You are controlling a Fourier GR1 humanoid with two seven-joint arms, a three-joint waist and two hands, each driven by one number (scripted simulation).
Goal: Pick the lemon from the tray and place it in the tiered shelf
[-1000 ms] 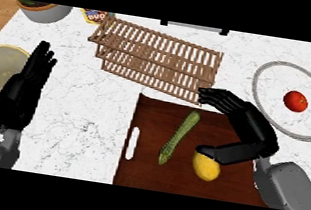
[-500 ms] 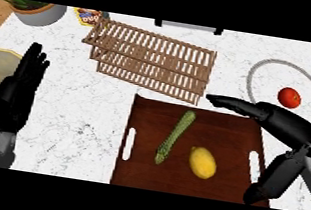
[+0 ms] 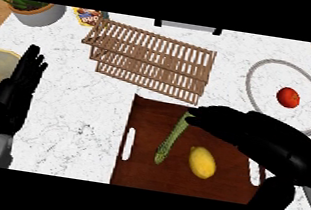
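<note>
Lemon [image 3: 202, 162] (oval, plain yellow) lies unheld on the tray [image 3: 140, 173]; right hand [image 3: 258, 135] fingers curl above, clasping nothing.

The right hand [image 3: 258, 135] comes in from the lower right and hovers over the dark tray [image 3: 140, 175], palm down, its fingers curled and pointing left, holding nothing. The left hand [image 3: 12, 93] rests well left of the tray, open, fingers straight and pointing up, its grey forearm below it.

lemon [image 3: 202, 162] yellow | tray [image 3: 141, 170] dark brown | counter [image 3: 75, 115] white marbled
</note>
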